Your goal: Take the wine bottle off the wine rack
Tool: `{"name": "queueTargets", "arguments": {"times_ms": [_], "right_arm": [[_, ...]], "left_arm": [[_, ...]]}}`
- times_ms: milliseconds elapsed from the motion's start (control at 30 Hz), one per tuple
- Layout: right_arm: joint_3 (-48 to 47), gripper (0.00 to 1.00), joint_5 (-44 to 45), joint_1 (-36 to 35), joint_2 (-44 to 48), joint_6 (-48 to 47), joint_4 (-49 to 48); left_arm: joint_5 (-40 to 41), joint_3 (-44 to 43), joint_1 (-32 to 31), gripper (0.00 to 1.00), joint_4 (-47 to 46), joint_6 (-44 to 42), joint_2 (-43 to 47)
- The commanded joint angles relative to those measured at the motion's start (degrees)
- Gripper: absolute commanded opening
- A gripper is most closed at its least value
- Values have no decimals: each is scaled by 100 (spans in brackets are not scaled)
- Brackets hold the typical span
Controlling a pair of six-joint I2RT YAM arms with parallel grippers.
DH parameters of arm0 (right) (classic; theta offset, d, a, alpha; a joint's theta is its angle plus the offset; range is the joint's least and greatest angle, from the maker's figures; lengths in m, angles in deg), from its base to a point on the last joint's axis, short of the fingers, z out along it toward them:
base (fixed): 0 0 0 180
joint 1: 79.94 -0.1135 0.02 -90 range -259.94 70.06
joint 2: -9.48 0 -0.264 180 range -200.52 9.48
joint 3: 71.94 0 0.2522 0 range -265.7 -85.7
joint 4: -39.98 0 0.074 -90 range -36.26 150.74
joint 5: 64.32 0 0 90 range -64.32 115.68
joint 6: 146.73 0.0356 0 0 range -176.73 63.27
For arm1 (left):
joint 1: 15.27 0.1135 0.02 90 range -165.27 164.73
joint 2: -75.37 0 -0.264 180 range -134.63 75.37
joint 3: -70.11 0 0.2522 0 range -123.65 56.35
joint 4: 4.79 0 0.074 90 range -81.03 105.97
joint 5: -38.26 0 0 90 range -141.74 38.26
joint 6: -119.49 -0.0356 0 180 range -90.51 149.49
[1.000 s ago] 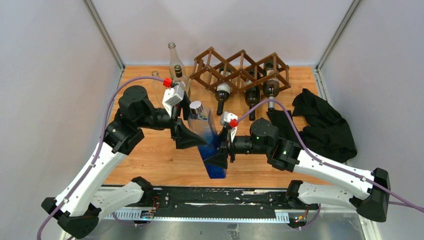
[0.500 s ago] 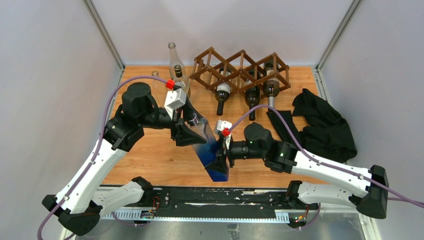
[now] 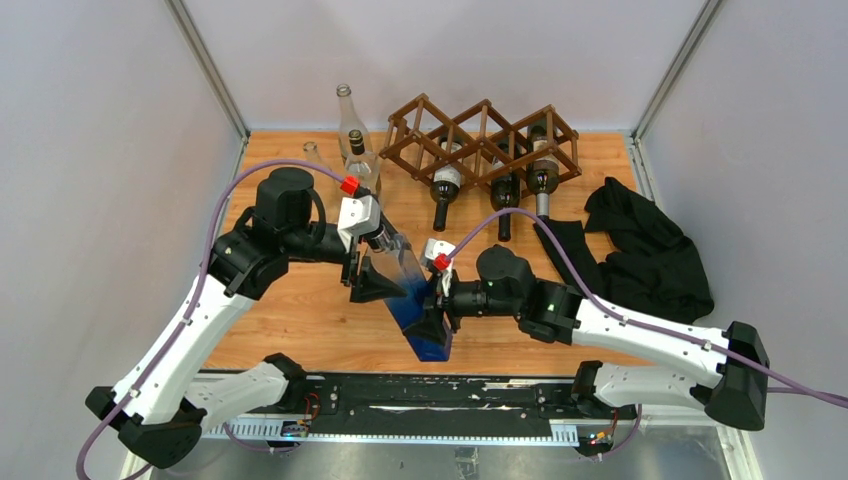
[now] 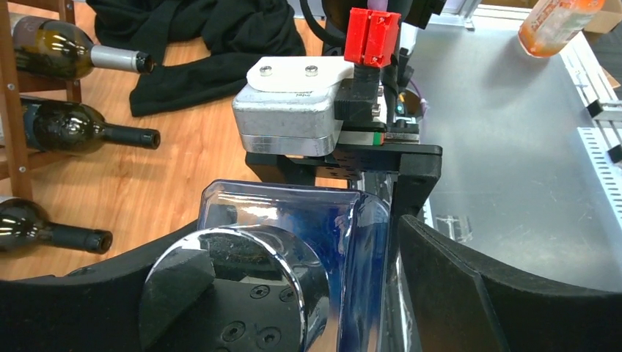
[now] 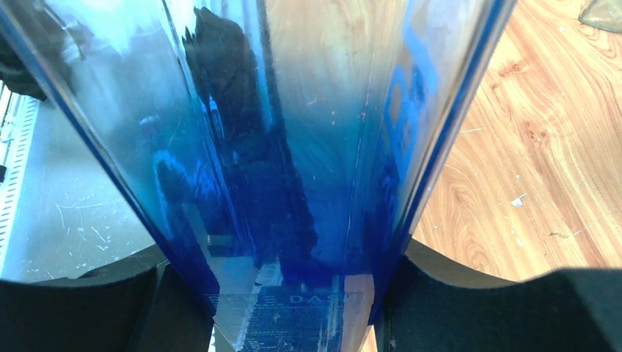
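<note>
Your right gripper [image 3: 432, 322] clenches the blue square glass bottle [image 3: 406, 275] at its near end. Your left gripper [image 4: 293, 293] flanks its silver cap [image 4: 242, 282]; I cannot tell whether it grips.

The blue bottle [image 3: 411, 288] has leaned lower, and the left claw [image 4: 301, 235] now straddles its cap.

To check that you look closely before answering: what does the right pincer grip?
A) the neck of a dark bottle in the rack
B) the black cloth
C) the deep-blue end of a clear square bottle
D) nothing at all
C: the right pincer is closed on the blue bottle near its deep-blue end, and the right wrist view shows the bottle's sides clamped.
</note>
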Motion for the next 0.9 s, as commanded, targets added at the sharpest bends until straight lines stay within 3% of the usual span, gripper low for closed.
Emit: {"name": "queueTargets", "arguments": {"times_ms": [0,67,133,200,233,267,300,567,867], "right_arm": [[-372,0,370,24,147,257,-1222],[-400,0,385,24,134,252,-1202],[-422,0,440,24,114,261,-1153],[-414,17,574,25,131,279,-1068],[-389,34,682,24,156,300,-1014],[-343,68,832,24,195,345,-973],[-283,84,983,24,239,350,-903],[207,91,1620,29,884,408,-234],[37,94,3079,46,1871,996,1825]], "left_arm": [[-63,167,-15,81,587,-383,91],[72,205,-19,67,667,-551,55],[315,202,-19,42,725,-742,8],[735,174,-14,5,742,-971,-54],[966,148,-3,0,731,-1057,-72],[1057,119,59,0,715,-1151,-93],[1060,84,188,0,664,-1180,-121],[797,-560,1298,0,551,-1565,-711],[474,-1106,2818,0,288,-2019,-1592]]}}
